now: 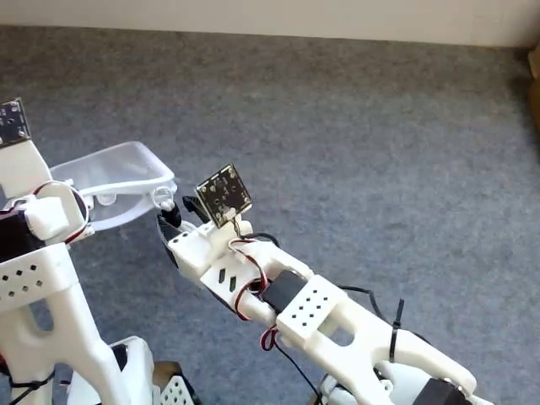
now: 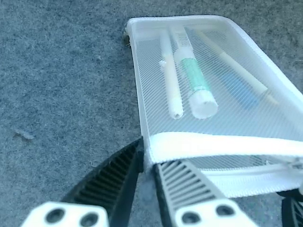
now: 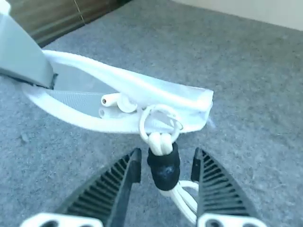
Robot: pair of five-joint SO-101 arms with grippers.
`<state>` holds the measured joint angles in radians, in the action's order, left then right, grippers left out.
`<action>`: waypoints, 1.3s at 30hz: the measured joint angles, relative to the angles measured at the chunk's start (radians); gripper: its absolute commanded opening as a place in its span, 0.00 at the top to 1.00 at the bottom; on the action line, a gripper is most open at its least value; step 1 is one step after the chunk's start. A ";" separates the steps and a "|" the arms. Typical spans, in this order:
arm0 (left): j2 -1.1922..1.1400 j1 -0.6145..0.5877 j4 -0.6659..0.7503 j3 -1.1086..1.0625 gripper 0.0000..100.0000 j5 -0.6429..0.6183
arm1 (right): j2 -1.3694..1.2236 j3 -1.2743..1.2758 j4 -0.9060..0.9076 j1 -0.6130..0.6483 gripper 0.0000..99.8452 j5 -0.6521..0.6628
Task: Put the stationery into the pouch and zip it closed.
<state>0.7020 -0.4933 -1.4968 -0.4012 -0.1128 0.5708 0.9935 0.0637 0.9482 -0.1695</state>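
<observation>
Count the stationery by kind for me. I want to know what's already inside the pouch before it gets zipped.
Seen through the mesh of the pouch:
Slim white pens: 2
Green-labelled tube: 1
Blue item, too blurred to name: 1
Total: 4

Translucent white mesh plastic pouch (image 2: 213, 144), matt fuzzy grey carpet (image 2: 61, 85)
</observation>
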 measured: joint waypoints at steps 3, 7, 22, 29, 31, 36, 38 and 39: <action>0.000 0.000 0.000 0.000 0.99 0.000 | 0.000 0.000 -0.009 0.000 0.83 0.000; 0.000 0.000 0.000 0.000 0.99 0.000 | 0.000 0.000 -0.012 0.000 0.83 0.000; -0.002 0.000 0.000 0.000 0.99 0.000 | -0.089 -0.008 -0.012 0.000 0.83 0.000; -0.002 0.000 0.000 0.000 0.99 0.000 | -0.049 -0.008 -0.012 0.000 0.83 0.000; -0.002 0.000 0.000 0.000 0.99 0.000 | -0.049 -0.011 -0.012 0.000 0.83 0.000; -0.002 0.000 0.000 0.000 0.99 0.000 | -0.086 -0.011 -0.012 0.000 0.83 0.000; -0.002 0.000 0.000 0.000 0.99 0.000 | -0.091 -0.011 -0.012 0.000 0.83 0.000; -0.002 0.000 0.000 0.000 0.99 0.000 | -0.091 -0.011 -0.012 0.000 0.83 0.000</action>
<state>0.7004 -0.4933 -1.4968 -0.4012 -0.1128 0.4803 0.9828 0.0514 0.9482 -0.1695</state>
